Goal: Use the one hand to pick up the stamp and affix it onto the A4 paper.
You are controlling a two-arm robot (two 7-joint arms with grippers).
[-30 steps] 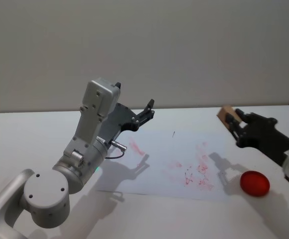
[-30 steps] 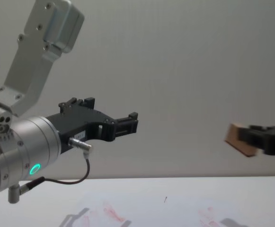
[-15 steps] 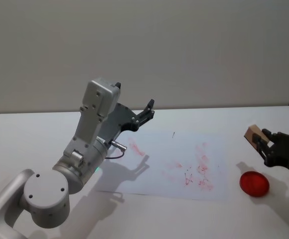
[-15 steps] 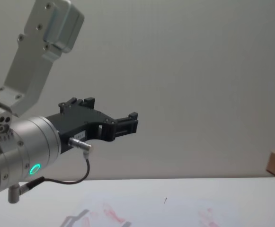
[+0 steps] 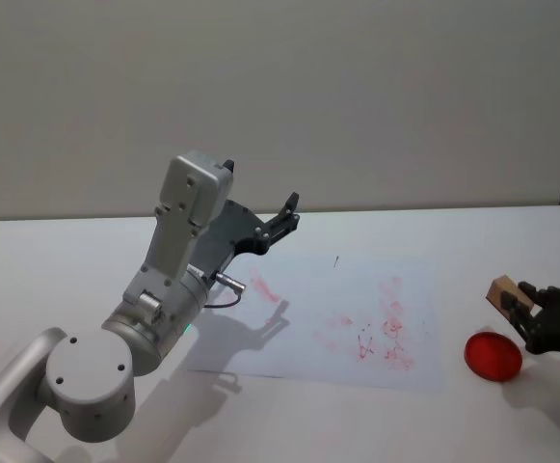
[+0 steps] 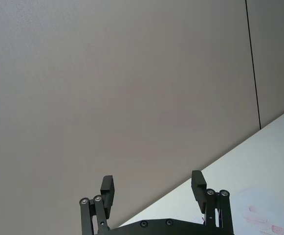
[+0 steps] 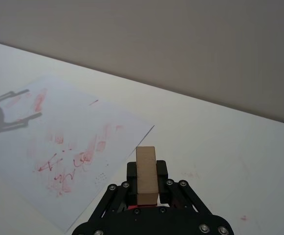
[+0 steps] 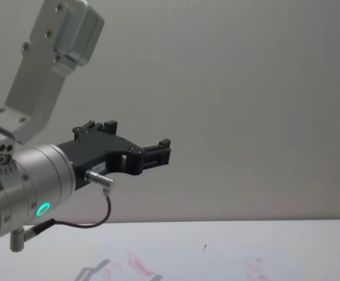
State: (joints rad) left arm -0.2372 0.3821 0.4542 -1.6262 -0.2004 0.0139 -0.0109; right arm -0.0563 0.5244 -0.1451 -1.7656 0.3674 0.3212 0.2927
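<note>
Sprawling across the white table (image 5: pixel 58 251), the A4 paper (image 5: pixel 357 318) lay flat, red-smudged. Above its near-left part the left gripper (image 5: pixel 281 214) hung idle, fingers spread wide. Off the sheet's right edge, above the red ink pad (image 5: pixel 493 355), the right gripper (image 7: pixel 146 181) clamped the wooden stamp (image 7: pixel 146 174). From there, I judged, a short reach could print bare tabletop.

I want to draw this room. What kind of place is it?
Probably a robot test lab: a bare grey wall, a plain white table, the A4 paper smeared with red marks, and a red ink pad.
</note>
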